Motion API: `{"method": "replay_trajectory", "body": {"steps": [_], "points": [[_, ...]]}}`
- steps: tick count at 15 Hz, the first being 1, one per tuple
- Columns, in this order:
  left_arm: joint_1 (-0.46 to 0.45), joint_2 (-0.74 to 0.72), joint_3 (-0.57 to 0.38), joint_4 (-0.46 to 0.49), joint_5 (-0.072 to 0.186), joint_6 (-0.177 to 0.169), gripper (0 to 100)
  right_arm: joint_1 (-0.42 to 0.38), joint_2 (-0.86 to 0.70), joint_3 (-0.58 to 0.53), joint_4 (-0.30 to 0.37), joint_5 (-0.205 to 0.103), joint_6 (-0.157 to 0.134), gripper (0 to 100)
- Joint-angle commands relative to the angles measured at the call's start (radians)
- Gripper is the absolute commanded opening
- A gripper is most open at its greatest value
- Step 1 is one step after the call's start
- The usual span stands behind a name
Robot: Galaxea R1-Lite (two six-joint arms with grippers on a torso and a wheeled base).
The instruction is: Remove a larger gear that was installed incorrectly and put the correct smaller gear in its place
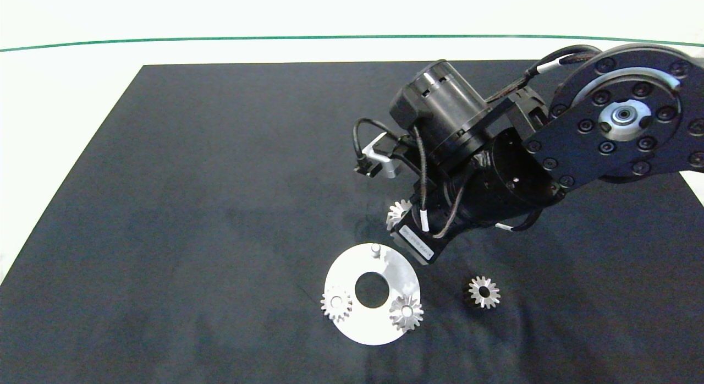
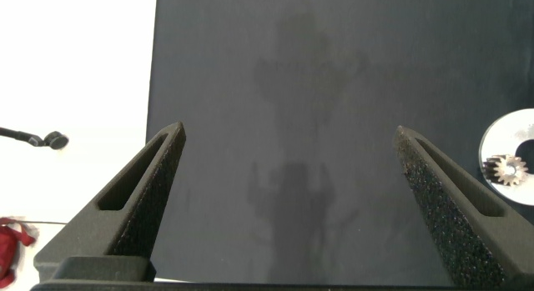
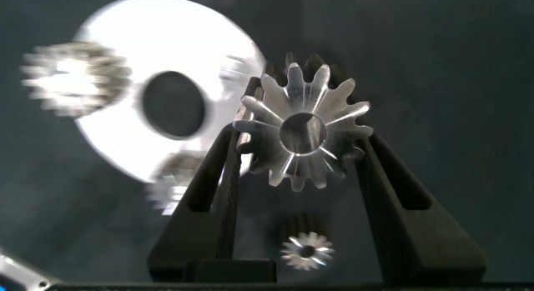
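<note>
The right gripper (image 3: pixel 302 141) is pinching the larger gear (image 3: pixel 302 134) above the mat, just beside the disc (image 1: pixel 346 274). The smaller gear (image 1: pixel 484 291) is lying nearby. The left gripper (image 2: pixel 288 170) is hanging spread.

Right arm in from right edge, wrist angled down over mat, right gripper (image 3: pixel 302 149) clamped on larger gear (image 3: pixel 302 131), held off surface. Left gripper (image 2: pixel 288 170) fingers spread wide, nothing between, hanging above mat, out of head view.
</note>
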Motion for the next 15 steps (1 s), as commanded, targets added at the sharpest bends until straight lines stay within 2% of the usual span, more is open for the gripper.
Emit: {"method": "replay_trajectory", "body": {"steps": [1, 2, 6, 11, 12, 15], "points": [[0.0, -0.002, 0.0, 0.006, 0.001, 0.0, 100, -0.091, -0.057, 0.174, -0.149, 0.05, -0.003, 25], [0.0, -0.001, -0.002, 0.006, -0.001, 0.0, 100, -0.115, -0.071, 0.236, -0.198, 0.085, -0.011, 25], [0.0, -0.001, -0.006, 0.006, -0.001, -0.001, 100, -0.191, -0.065, 0.27, -0.211, 0.11, -0.008, 25], [0.0, -0.001, -0.006, 0.006, -0.001, -0.001, 100, -0.2, -0.066, 0.285, -0.213, 0.116, -0.008, 25], [0.0, -0.001, -0.006, 0.006, -0.001, -0.001, 100, -0.2, -0.069, 0.291, -0.213, 0.116, -0.008, 100], [0.0, -0.001, -0.006, 0.006, -0.001, -0.001, 100, -0.197, -0.092, 0.303, -0.211, 0.121, -0.008, 100]]}}
